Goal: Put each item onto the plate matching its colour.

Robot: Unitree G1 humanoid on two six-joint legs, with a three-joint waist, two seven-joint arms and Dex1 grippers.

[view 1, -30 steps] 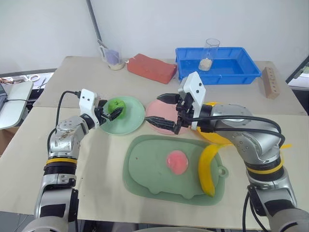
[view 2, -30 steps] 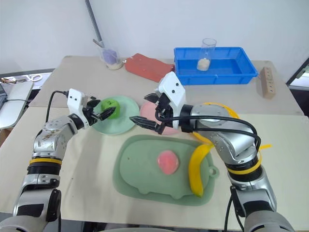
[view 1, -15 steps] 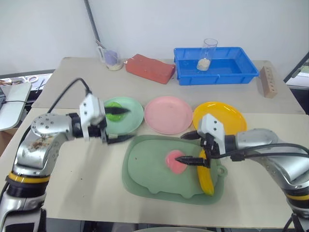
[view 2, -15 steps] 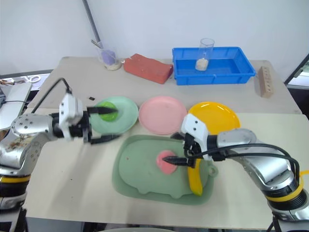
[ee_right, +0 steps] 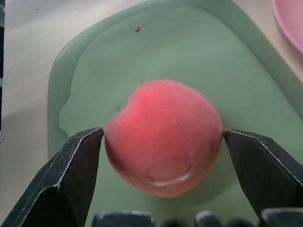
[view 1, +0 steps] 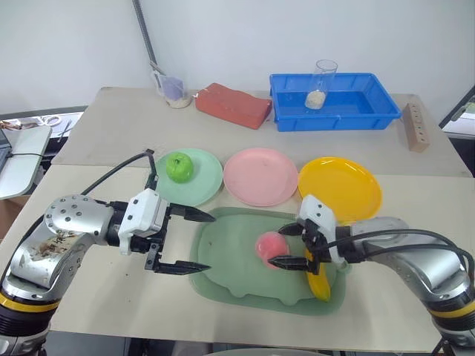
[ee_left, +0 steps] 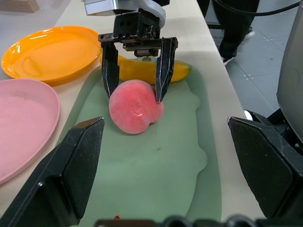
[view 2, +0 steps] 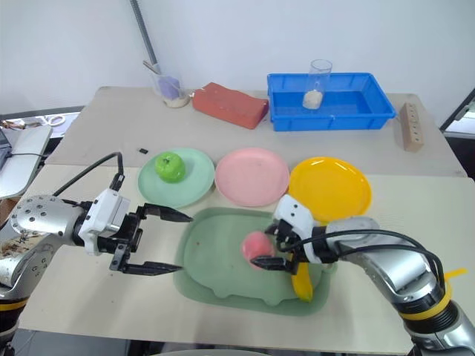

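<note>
the left gripper hangs empty with its fingers spread wide, beside the large sage-green plastic tray. past it, the bright green toy apple already sits on the pale mint round plate, so one of three is done. the pink round plate is bare. on the tray, the right gripper brackets the pink round toy peach, fingers wide on either side, not yet squeezing it by my reading. the long yellow toy banana lies beyond on the tray, largely hidden behind that gripper. the yellow round plate waits bare.
</note>
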